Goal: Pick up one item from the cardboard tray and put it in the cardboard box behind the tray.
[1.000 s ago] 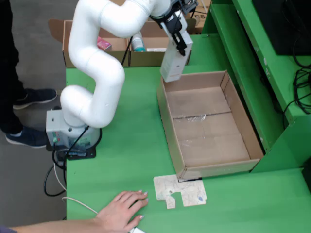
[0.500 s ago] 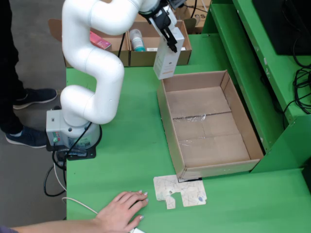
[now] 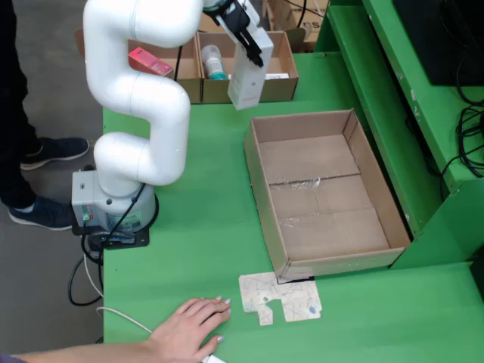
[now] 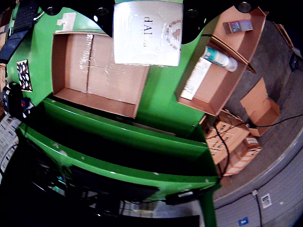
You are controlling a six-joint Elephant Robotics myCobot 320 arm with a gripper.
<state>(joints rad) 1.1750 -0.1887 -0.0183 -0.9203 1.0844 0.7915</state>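
Note:
In the fixed view my gripper (image 3: 249,41) is shut on a tall white carton (image 3: 246,79), which hangs above the front edge of the cardboard box (image 3: 283,89) behind the tray. The large cardboard tray (image 3: 325,189) lies on the green table and shows only its bare floor. In the wrist view the white carton (image 4: 147,33), printed with dark lettering, fills the top centre between my gripper's (image 4: 147,13) dark fingers. There the tray (image 4: 94,71) lies to the left and the box (image 4: 222,80) to the right.
The back box holds a teal-capped bottle (image 3: 214,62), a flat white pack (image 4: 195,85) and a pink packet (image 3: 147,60). A person's hand (image 3: 189,329) rests at the table's front edge beside a cardboard scrap (image 3: 280,297). A raised green shelf (image 3: 393,91) runs along the right.
The arm has carried the white carton left and back, from over the tray's far left corner to over the front of the box behind it. The hand has stayed put.

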